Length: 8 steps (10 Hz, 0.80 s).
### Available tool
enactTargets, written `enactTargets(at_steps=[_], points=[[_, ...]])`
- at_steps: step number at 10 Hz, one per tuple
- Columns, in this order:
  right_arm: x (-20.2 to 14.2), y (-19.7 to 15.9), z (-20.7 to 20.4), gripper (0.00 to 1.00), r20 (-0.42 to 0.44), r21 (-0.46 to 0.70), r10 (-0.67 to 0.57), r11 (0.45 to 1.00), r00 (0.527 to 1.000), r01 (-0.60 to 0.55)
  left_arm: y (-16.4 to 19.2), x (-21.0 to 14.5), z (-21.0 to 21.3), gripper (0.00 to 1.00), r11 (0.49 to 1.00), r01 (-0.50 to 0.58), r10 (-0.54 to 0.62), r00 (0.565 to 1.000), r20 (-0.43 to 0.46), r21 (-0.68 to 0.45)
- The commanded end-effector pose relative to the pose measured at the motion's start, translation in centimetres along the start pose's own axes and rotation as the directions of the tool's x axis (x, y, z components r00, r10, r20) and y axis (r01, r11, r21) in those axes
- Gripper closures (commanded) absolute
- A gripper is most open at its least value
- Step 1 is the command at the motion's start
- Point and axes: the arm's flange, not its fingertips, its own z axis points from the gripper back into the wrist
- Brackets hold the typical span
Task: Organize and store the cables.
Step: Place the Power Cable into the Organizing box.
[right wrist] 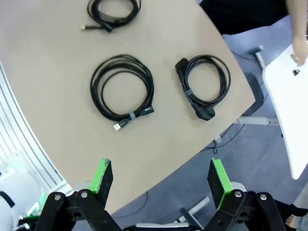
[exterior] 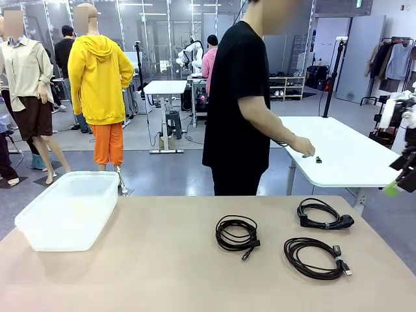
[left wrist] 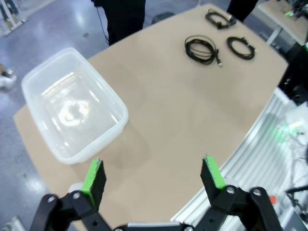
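Three black cables lie coiled on the tan table (exterior: 156, 266). One coil (exterior: 237, 234) is near the middle, a thicker one with a chunky plug (exterior: 323, 213) is behind it to the right, and one with a silver tip (exterior: 316, 257) is nearest the front. My right gripper (right wrist: 159, 177) hangs open high above the right-hand coils (right wrist: 122, 86) (right wrist: 204, 84), off the table's edge. One of its green fingertips (exterior: 390, 189) pokes in at the right edge of the front view. My left gripper (left wrist: 153, 173) is open, high over the table's left end.
A clear plastic bin (exterior: 39, 227) sits with nothing in it at the table's far left, and in the left wrist view the bin (left wrist: 120, 110) lies just ahead of the fingers. A person in black stands behind the table, one hand (exterior: 302, 146) on a white table (exterior: 351, 162) beyond.
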Motion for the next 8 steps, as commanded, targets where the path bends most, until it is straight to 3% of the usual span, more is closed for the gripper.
enactTargets(at_steps=[1,5,8], points=[[1.4,-2.1,-3.1,0.00,-0.084,0.004,0.081,0.997,0.993,-0.081,0.0,0.0,0.0,0.00,1.000,0.001,-0.001,1.000,0.000,0.000],[2.7,-4.7,-11.1,0.00,-0.117,0.020,0.185,0.983,0.976,-0.183,0.0,0.0,0.0,0.00,1.000,0.001,-0.001,1.000,0.000,0.000],[2.8,-4.1,-11.9,0.00,-0.114,0.050,0.184,0.983,0.976,-0.179,0.0,0.0,0.0,0.00,1.000,0.001,-0.001,1.000,0.000,0.000]])
